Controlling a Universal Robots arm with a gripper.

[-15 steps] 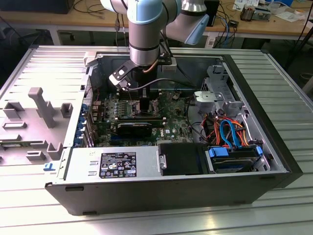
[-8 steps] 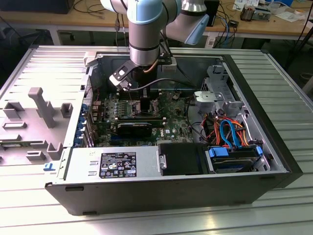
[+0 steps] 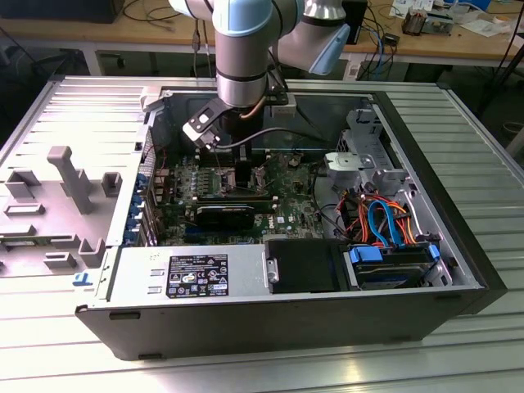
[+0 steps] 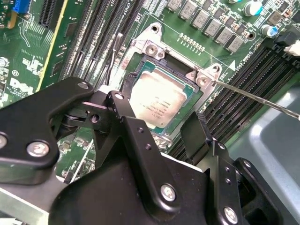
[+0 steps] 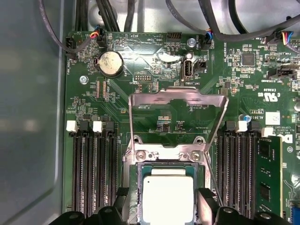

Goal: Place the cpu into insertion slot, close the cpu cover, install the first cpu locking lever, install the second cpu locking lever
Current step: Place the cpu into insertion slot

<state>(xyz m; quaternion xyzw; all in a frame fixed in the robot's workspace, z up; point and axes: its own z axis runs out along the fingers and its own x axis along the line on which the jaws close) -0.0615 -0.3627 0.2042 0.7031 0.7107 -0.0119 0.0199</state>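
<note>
From the exterior view, my grey-and-blue robot arm (image 3: 241, 57) reaches into the open black computer case (image 3: 270, 323), above the green motherboard (image 3: 286, 209).

In the second wrist view, the small square silver-topped cpu (image 4: 157, 105) lies flat in the silver-rimmed dark insertion slot (image 4: 152, 47). The black gripper (image 4: 154, 115) has its fingers (image 4: 124, 117) spread, one on each side of the chip. I can't tell whether they touch it.

In the first wrist view, the thin silver cpu cover (image 5: 206, 99) stands raised behind the slot.

I judge the chip to be light, rigid and fragile, best held by opposite edges.

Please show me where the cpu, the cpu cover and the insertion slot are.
cpu (image 5: 168, 200): first wrist view, on the middle of its silver top.
cpu cover (image 5: 178, 95): first wrist view, on the end bar of the open frame.
insertion slot (image 4: 151, 48): second wrist view, on a silver corner of its rim.
</note>
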